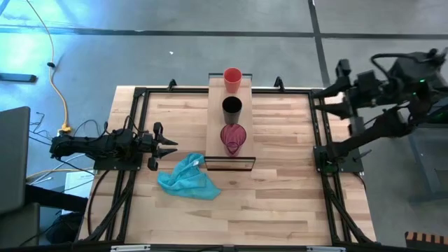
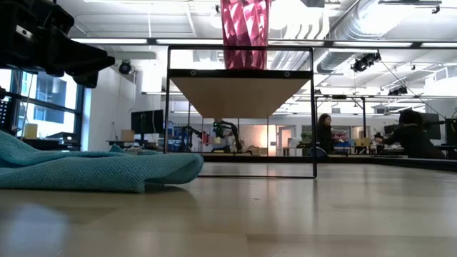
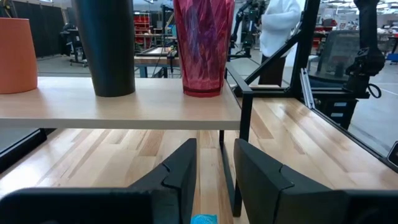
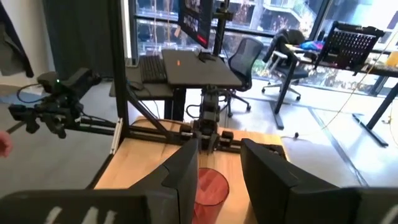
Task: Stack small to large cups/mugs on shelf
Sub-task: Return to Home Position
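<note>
The shelf (image 1: 215, 126) is a pale plank raised on a thin black frame (image 2: 314, 114) at mid-table. Three cups stand upright on it in a row, apart from each other. The orange-red cup (image 1: 232, 78) is at the far end, the black cup (image 1: 232, 108) in the middle, and the see-through pinkish-red cup (image 1: 233, 138) near the framed end. My left gripper (image 1: 170, 148) is open, left of the shelf, low over the table and pointing at it (image 3: 215, 149). My right gripper (image 1: 327, 96) hovers open by the table's far right corner (image 4: 219, 146).
A light blue cloth (image 1: 187, 176) lies crumpled on the tabletop just left of the shelf's near end, beside my left gripper. Black frame rails (image 1: 320, 133) run along the table's left, right and far edges. Bare wood (image 1: 280, 203) lies on the near side. People sit in the room beyond.
</note>
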